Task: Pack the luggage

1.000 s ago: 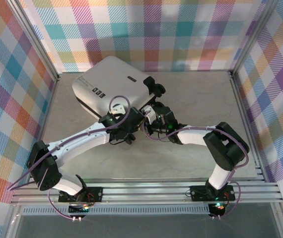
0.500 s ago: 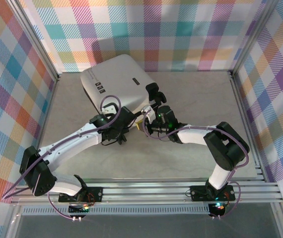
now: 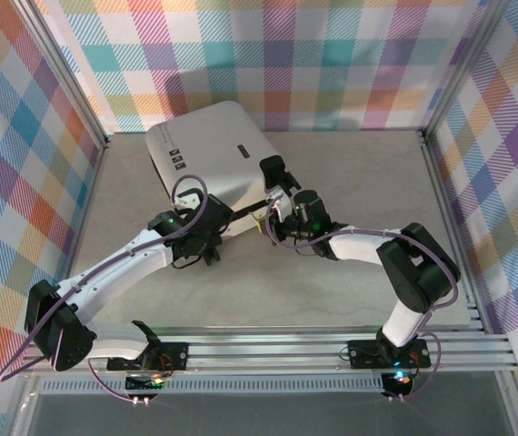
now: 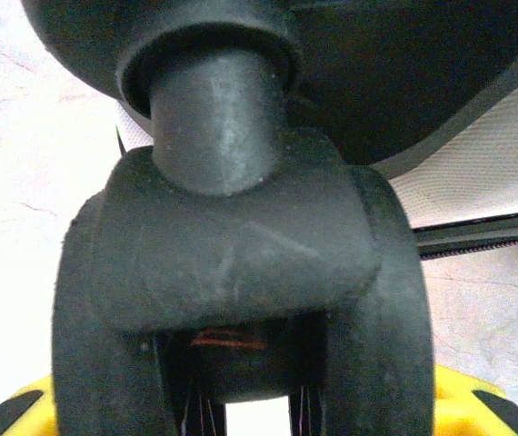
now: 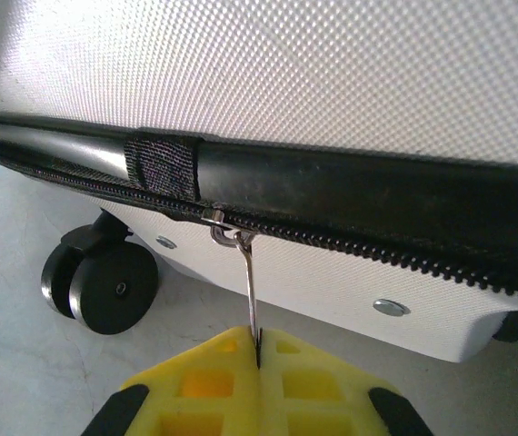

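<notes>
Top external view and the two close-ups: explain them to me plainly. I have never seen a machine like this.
These are two robot arms bolted at the near edge of a table, each ending in a two-finger gripper. The top view looks down from above and behind them. The two close-ups come from cameras on the wrists. On the table lies a white suitcase with its lid down. The right gripper is shut on the metal zipper pull at the suitcase's seam. The left gripper has its yellow fingers on either side of a black wheel of the suitcase. Whether they squeeze it is not clear.
</notes>
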Motion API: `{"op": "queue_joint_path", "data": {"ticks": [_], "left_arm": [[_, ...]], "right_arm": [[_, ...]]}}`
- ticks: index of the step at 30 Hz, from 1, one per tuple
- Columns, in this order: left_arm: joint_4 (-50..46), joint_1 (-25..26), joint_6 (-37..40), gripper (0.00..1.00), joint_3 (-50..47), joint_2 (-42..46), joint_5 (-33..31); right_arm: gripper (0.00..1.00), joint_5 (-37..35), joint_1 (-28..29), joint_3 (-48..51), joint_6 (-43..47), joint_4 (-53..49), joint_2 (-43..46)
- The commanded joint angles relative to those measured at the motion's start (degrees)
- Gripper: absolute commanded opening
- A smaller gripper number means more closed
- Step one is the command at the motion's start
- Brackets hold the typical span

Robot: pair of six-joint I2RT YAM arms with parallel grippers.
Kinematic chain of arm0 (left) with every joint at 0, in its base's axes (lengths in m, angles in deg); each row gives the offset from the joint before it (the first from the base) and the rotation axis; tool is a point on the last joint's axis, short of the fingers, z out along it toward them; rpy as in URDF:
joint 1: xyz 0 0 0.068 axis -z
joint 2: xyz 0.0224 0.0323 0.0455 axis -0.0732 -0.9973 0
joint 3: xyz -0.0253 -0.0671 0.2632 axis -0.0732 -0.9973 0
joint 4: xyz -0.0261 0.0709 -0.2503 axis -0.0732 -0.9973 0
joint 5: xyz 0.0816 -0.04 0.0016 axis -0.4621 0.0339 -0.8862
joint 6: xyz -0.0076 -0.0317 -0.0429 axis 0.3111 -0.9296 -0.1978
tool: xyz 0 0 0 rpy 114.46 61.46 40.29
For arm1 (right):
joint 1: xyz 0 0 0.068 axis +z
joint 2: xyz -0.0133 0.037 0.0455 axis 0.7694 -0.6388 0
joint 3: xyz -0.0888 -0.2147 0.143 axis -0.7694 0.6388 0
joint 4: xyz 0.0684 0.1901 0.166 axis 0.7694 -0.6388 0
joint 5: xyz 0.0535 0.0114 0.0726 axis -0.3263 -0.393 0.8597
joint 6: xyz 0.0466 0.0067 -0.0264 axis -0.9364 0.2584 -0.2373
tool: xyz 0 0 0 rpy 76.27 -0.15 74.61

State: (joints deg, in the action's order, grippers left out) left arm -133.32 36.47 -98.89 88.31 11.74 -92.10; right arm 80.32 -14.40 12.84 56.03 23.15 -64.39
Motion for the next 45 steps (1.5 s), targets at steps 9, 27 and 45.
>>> {"op": "queue_joint_path", "data": {"ticks": [9, 27, 45], "left_arm": [[-1.64, -8.49, 7.25, 0.13, -1.83, 7.36, -7.93], [5.24, -12.77, 9.01, 0.08, -3.86, 8.62, -0.49], [4.67, -12.81, 10.94, 0.08, -2.47, 8.59, -1.23]], "right_arm": [[0.00, -9.36, -9.43, 3.20, -2.14, -7.40, 3.87], [0.00, -5.44, -4.79, 7.08, -15.63, 1.91, 4.67], [0.18, -13.78, 6.46, 11.79, -5.37, 16.57, 6.10]]}}
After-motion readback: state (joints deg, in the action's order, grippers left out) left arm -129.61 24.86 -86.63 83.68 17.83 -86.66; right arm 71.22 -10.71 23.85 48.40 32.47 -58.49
